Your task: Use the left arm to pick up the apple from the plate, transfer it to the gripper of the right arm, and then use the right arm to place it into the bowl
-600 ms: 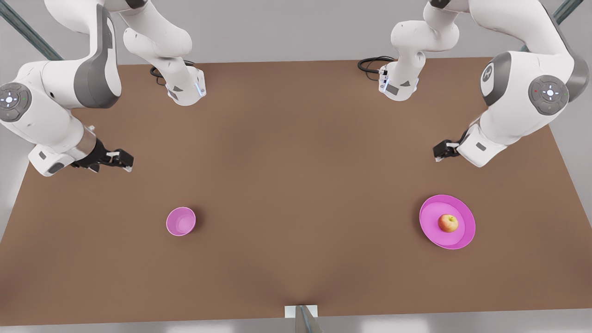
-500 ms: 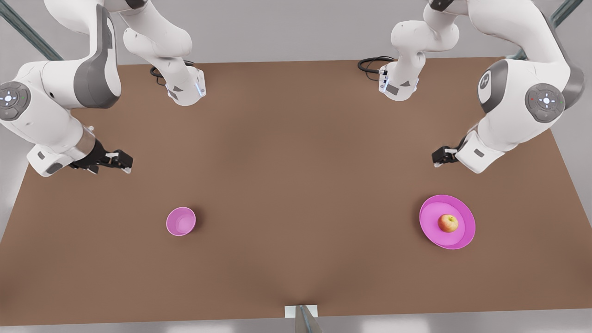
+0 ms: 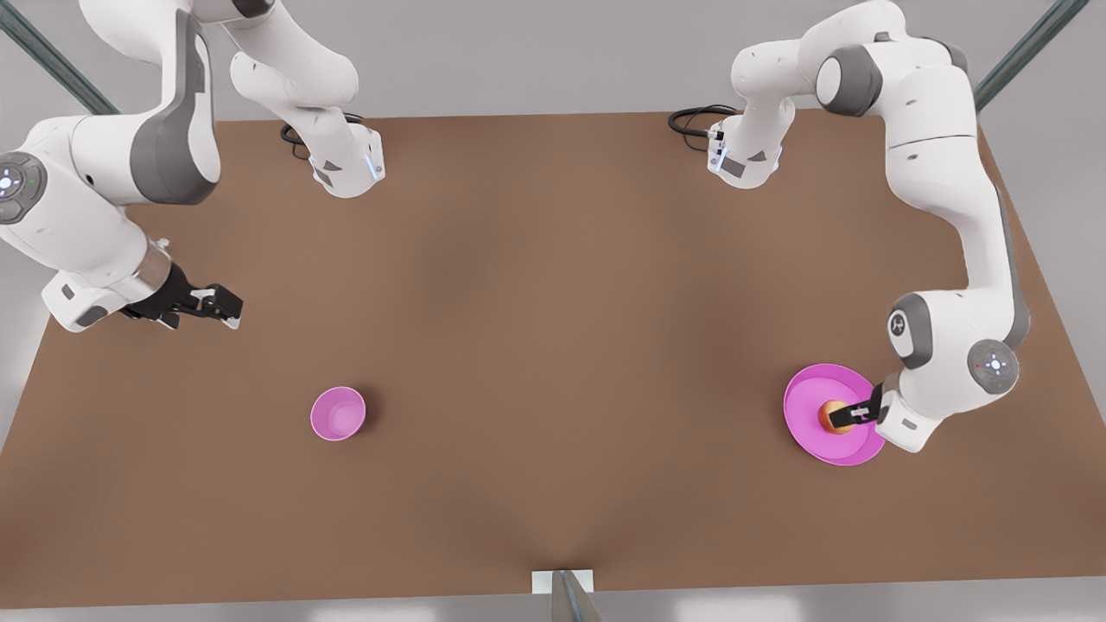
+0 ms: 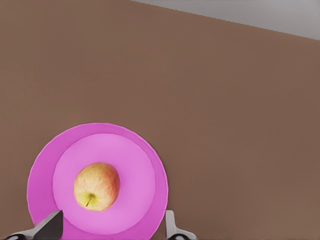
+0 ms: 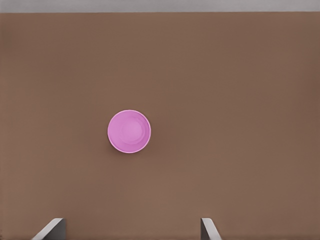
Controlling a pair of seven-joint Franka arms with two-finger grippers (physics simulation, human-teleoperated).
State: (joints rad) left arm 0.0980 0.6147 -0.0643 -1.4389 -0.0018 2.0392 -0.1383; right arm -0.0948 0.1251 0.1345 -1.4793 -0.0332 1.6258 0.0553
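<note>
**Left gripper over the apple on the plate**

The left gripper (image 3: 851, 415) hangs over the apple (image 3: 831, 415), fingers (image 4: 50, 227) spread wide and not touching it. The apple, red-orange with yellow patches, sits mid-plate (image 3: 808, 393); the left wrist view shows its stem dimple. At the table's (image 3: 553, 302) 9 o'clock, the right gripper (image 3: 220, 304) waits, fingers apart; the bowl (image 3: 337, 413) lies at its 5 o'clock.

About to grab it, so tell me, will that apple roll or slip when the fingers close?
The apple is round and lies loose on the shallow plate, so a nudge would likely roll it. Its smooth skin may slip, so the open left gripper should probably close across its middle.
</note>
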